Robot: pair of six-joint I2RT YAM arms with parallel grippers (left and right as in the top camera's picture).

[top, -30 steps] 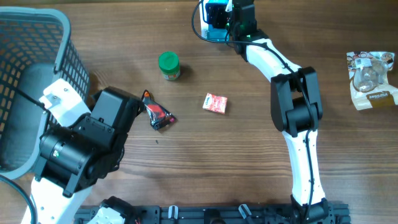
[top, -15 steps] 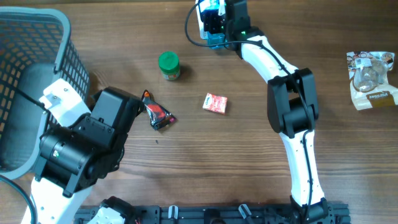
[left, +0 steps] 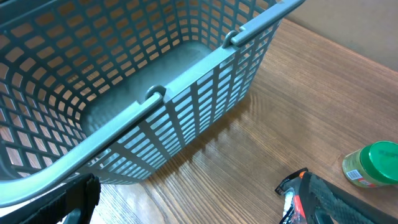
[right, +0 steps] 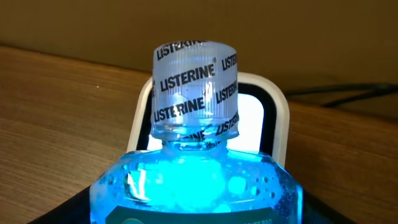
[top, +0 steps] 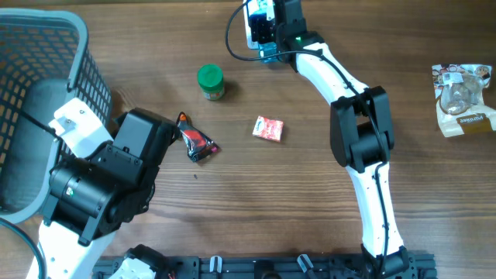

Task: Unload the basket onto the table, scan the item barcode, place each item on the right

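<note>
While the right tool (top: 267, 25) grips a translucent blue plastic mouthwash bottle (right: 193, 183) with LISTERINE printed around its cap, the left tool (left: 199, 213) stands wide, empty.

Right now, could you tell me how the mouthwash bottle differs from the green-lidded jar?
The mouthwash bottle is gripped in the right gripper, while the green-lidded jar stands free on the table. The bottle holds blue liquid under a clear printed cap, while the jar wears a green lid. Both are capped containers.
</note>
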